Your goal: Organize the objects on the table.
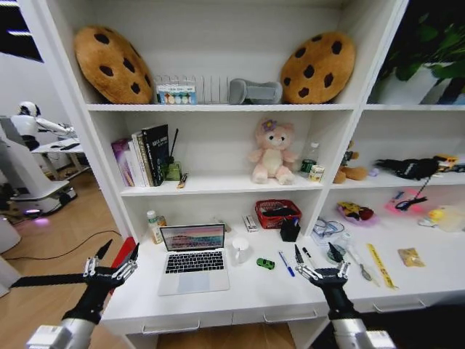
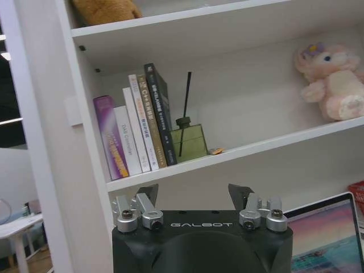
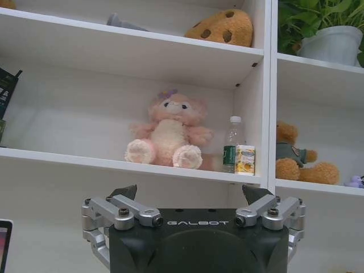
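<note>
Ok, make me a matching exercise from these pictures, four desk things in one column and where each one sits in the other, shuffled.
Things:
1. laptop
2. green toy car
3. white mug
4. red basket

Places:
A. at the back of the table, under the pink plush
B. just right of the laptop's screen
C. open, near the table's left end
D. between the mug and the blue pen

Pairs: 1-C, 2-D, 3-B, 4-A
</note>
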